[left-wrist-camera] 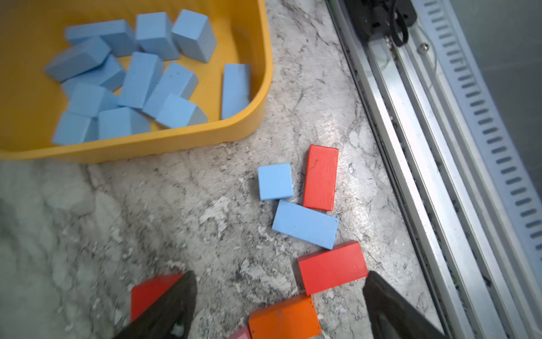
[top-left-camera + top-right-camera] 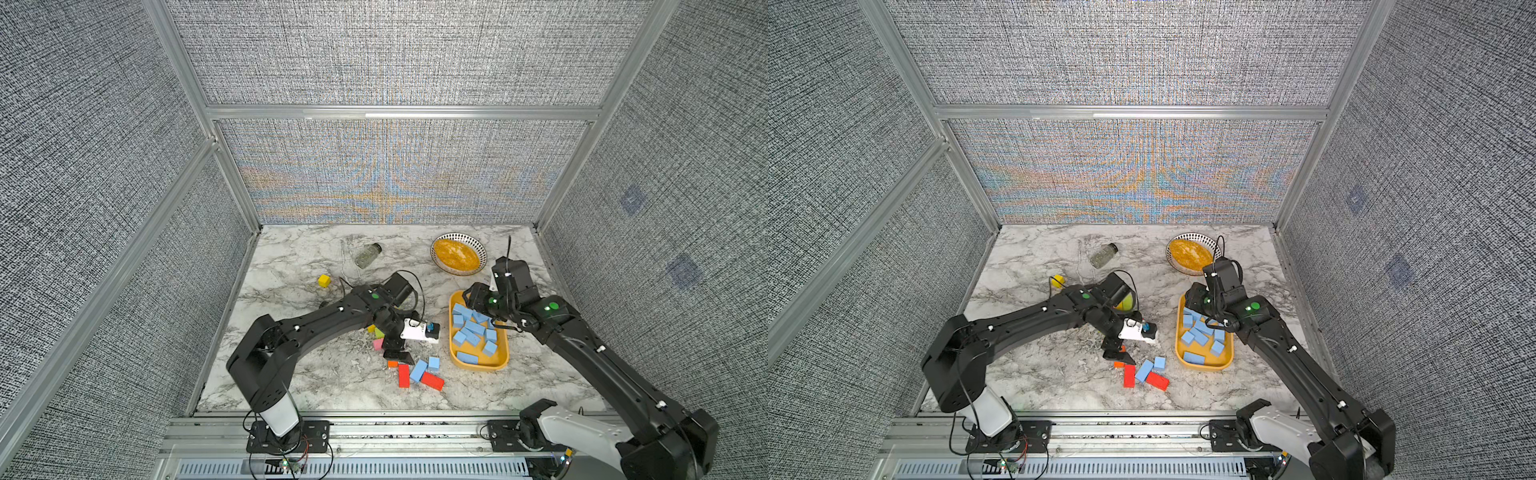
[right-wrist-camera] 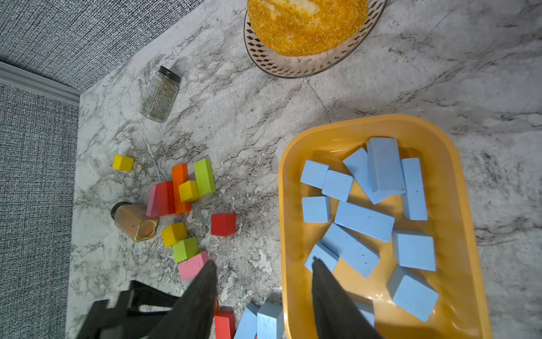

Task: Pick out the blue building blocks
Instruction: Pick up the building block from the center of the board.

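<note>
Two blue building blocks lie loose on the marble in both top views: a cube and a bar. The left wrist view shows the same cube and bar among red blocks. Several more blue blocks fill the yellow tray. My left gripper hovers open just left of the loose pair, over an orange block, holding nothing. My right gripper is open and empty above the tray's left rim.
A patterned bowl of yellow food sits at the back right, with a spice jar lying to its left. A yellow cube sits apart. Mixed coloured blocks and a second jar lie under my left arm. A metal rail borders the front.
</note>
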Robot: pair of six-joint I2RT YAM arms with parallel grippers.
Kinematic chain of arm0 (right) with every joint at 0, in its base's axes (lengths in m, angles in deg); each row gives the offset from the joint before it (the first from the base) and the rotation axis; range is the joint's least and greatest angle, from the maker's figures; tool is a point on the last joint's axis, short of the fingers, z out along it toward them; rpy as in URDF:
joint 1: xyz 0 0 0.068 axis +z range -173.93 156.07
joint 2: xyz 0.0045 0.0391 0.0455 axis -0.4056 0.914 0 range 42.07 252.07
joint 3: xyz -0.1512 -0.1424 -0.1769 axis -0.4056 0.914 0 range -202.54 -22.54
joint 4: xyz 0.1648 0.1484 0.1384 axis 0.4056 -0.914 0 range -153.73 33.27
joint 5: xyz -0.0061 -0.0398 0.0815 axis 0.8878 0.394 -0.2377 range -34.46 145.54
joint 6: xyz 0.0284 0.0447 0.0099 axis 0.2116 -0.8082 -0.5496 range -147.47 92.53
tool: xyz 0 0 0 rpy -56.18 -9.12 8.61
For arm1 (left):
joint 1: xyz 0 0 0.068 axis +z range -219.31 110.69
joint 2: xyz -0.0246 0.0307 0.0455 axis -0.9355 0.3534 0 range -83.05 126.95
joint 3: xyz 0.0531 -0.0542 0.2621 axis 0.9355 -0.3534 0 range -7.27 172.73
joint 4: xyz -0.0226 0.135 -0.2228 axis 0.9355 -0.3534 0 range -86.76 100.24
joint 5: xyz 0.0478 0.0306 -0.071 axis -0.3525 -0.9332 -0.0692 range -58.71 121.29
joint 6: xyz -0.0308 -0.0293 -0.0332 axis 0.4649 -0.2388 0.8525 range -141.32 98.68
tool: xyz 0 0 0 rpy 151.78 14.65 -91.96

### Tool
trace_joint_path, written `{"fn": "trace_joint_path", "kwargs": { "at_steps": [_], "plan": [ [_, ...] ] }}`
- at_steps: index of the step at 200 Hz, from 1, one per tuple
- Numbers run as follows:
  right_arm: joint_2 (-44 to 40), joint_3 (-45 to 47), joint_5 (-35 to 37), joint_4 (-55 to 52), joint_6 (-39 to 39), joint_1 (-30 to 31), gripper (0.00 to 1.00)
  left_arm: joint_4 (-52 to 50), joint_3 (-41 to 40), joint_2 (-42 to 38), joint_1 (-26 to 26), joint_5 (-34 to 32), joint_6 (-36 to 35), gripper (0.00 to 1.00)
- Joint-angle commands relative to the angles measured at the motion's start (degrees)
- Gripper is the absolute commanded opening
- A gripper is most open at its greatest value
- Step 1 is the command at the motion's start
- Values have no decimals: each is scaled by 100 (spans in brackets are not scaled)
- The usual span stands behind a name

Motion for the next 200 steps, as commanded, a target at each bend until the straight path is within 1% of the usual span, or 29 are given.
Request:
{"fn": "trace_joint_path", "kwargs": {
  "at_steps": [1,23,52,69,91,126,158,179,187,200],
  "plan": [
    [-120,48,-69,51,-149,18,53,-177,240,367,-253,-265,-696,90],
    [-248,44,-23,-75,-140,15,53,-161,404,686,-505,-455,-738,90],
    [-338,11,46,-274,-94,18,53,-83,405,939,-766,-751,-826,88],
    [-372,9,64,-350,-59,16,53,-13,345,1030,-883,-940,-835,83],
    [-398,-19,105,-439,-20,14,53,213,214,1096,-1009,-1237,-816,81],
    [-433,-55,164,-539,29,21,53,317,124,1158,-1085,-1469,-785,77],
    [-504,-5,205,-526,27,18,53,297,-14,1023,-1101,-1451,-765,77],
    [-519,24,213,-492,15,20,53,402,-146,939,-1102,-1561,-771,77],
    [-516,23,220,-489,15,21,53,439,-191,938,-1102,-1652,-808,75],
    [-506,7,215,-471,9,20,52,450,-214,938,-1100,-1814,-807,69]
  ]
}}
